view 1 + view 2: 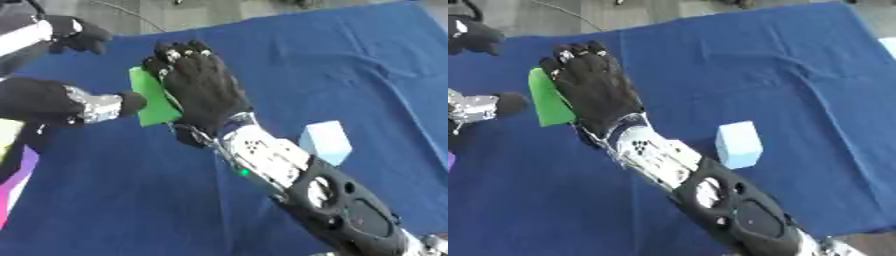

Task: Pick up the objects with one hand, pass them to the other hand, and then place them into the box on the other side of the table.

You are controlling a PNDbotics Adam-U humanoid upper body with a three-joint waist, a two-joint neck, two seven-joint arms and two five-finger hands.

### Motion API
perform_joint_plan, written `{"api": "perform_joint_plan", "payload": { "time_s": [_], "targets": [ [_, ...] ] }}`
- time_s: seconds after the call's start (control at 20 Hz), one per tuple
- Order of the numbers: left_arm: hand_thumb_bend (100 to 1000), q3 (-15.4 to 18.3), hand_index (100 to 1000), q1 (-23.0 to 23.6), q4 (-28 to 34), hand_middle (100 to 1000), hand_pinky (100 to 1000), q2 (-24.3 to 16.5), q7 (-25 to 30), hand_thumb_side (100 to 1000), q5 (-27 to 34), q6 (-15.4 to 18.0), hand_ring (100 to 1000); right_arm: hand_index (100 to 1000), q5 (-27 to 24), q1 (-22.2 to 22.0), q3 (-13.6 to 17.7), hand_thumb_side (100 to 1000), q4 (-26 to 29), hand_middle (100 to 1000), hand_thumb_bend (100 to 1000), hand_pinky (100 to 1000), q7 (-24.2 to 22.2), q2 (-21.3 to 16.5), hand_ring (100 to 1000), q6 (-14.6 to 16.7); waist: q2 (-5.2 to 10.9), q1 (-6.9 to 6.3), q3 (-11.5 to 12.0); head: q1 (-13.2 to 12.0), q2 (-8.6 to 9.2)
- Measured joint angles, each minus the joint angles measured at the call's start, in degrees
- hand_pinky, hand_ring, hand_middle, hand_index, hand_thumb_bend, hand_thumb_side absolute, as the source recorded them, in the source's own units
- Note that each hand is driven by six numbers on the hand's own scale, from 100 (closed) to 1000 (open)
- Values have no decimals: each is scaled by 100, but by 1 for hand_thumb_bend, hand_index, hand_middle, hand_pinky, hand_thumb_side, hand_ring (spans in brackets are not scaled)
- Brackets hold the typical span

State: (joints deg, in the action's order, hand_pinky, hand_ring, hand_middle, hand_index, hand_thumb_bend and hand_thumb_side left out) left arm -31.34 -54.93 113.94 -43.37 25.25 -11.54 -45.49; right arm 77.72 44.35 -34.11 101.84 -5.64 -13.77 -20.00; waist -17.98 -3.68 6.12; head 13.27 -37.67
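Your right hand reaches in from the lower right, its arm crossing the blue cloth on the table, and holds a flat green piece above the left half of the table. The green piece stands on edge, its long axis running from the upper left down toward the lower right, with its broad face turned to your left. Your right hand covers its right side, back of the hand toward the camera, fingers curled over the piece's upper edge, so the hand is closed around it. Your left hand comes in from the left edge and its dark tip is just short of the green piece's left face; you cannot tell how its fingers are set. A pale blue block rests on the cloth just right of your right forearm, apart from both hands.
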Motion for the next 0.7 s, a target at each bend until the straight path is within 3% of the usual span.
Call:
{"api": "perform_joint_plan", "payload": {
  "time_s": [0.4,0.7],
  "targets": [
    [606,-201,926,-131,-269,815,1000,-4,153,546,-290,153,953,723,-244,-27,-131,100,-118,591,100,758,709,92,639,-123,29,-48,13,3,0],
    [614,-274,939,-159,-574,824,1000,10,112,542,-323,112,955,733,-432,-80,-167,100,-192,591,100,712,1201,150,633,-146,29,-61,6,0,44]
  ]
}}
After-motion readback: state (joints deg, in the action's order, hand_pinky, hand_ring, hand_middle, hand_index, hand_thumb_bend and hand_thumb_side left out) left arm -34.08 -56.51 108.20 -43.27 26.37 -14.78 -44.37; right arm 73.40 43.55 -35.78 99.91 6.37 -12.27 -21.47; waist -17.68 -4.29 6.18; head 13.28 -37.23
